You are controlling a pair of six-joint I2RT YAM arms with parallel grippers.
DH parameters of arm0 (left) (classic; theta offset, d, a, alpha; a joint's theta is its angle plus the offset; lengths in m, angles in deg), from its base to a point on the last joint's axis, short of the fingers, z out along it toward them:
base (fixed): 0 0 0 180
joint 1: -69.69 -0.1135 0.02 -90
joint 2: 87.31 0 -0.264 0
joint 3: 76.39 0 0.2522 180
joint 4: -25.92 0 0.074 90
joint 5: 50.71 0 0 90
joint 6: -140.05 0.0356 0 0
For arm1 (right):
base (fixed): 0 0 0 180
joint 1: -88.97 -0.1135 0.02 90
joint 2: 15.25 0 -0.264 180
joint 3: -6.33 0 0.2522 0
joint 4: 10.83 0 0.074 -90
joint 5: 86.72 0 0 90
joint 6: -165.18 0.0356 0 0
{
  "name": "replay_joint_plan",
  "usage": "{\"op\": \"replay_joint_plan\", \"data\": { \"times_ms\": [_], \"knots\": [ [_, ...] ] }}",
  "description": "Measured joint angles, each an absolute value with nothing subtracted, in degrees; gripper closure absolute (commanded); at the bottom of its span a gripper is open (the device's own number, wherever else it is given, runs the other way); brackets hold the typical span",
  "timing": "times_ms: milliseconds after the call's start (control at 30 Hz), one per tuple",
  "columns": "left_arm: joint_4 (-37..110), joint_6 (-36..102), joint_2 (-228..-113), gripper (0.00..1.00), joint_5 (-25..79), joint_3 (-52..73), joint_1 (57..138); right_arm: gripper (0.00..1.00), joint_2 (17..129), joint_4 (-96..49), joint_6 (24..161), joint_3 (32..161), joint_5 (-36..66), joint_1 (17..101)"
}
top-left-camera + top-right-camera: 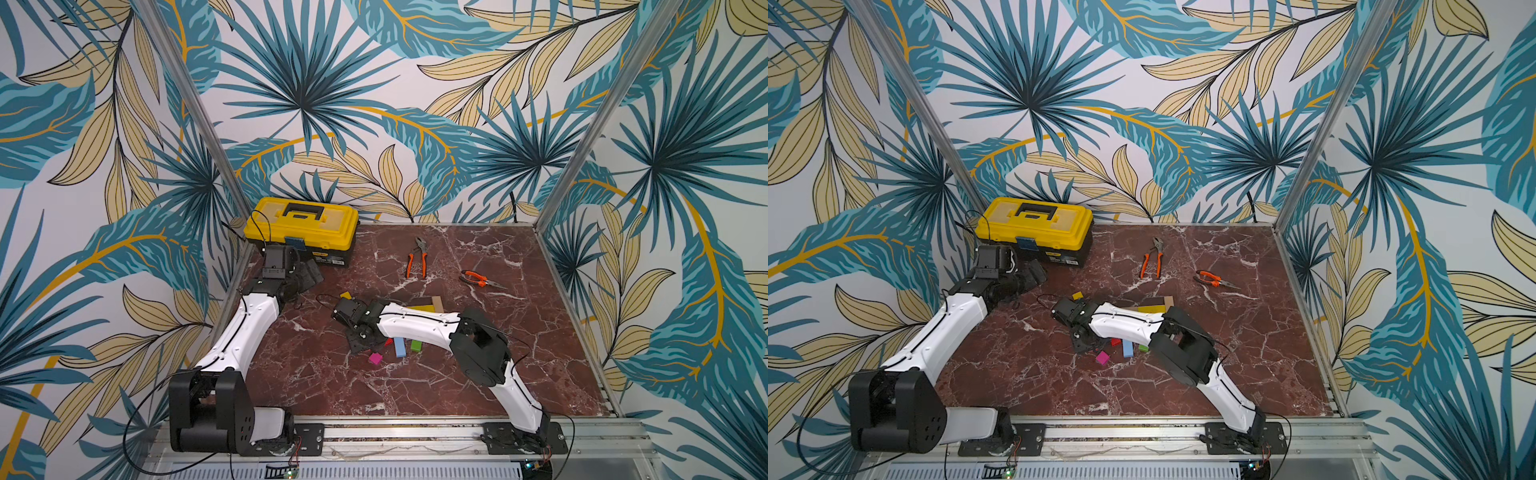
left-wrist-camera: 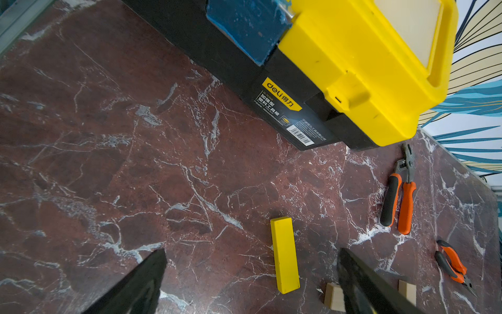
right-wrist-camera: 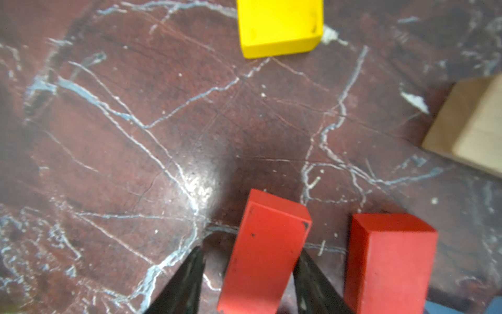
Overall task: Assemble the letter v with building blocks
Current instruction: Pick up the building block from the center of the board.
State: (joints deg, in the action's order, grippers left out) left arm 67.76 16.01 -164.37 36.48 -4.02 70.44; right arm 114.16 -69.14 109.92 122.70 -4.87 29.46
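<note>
- Toolbox [image 1: 301,226] sits shut at the far left corner of the worktop [image 1: 478,374]: yellow lid, black base, blue latch.
- Its sticker [image 2: 282,93] reads "deli" on a yellow tab w/ two Chinese characters beside it. Below are more Chinese lines (too small to read here) and a barcode.
- L gripper [image 2: 252,251] hangs just in front of the toolbox. Jaws are wide apart w/ nothing btwn them.
- R gripper [image 3: 248,255] is low over mid-worktop, jaws either side of a red block [image 3: 266,252]. One finger is against the block's side, and a strip of worktop shows btwn the other finger and the block, so it's not clamped.
- 2nd red block [image 3: 388,261] lies just beside the first, not touching.
- Blocks [image 1: 400,347] lie loose mid-worktop, partly under the R arm.
- Near side of the arm: magenta cube [image 1: 375,358], blue block [image 1: 1128,348] and green cube [image 1: 416,345], close together.
- Far side of the arm: yellow bar [image 1: 422,309] w/ a wood bar [image 1: 437,302] just beside it.
- 2nd yellow bar [image 2: 285,255] lies alone, out past the R wrist toward the toolbox.
- Two orange-handled pliers [image 1: 417,259] lie toward the far right, well apart from the blocks.
</note>
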Motion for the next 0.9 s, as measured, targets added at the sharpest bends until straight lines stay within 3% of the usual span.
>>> {"op": "replay_joint_plan", "data": {
  "times_ms": [300,900],
  "knots": [
    [67.8,16.1,-164.3,0.01,36.2,-4.0,70.0,0.75,114.3,-73.1,105.1,125.8,-6.7,31.9],
    [67.8,16.0,-164.3,0.00,35.8,-4.5,69.8,0.79,118.2,-75.2,98.0,131.7,-3.4,32.9]
  ]
}}
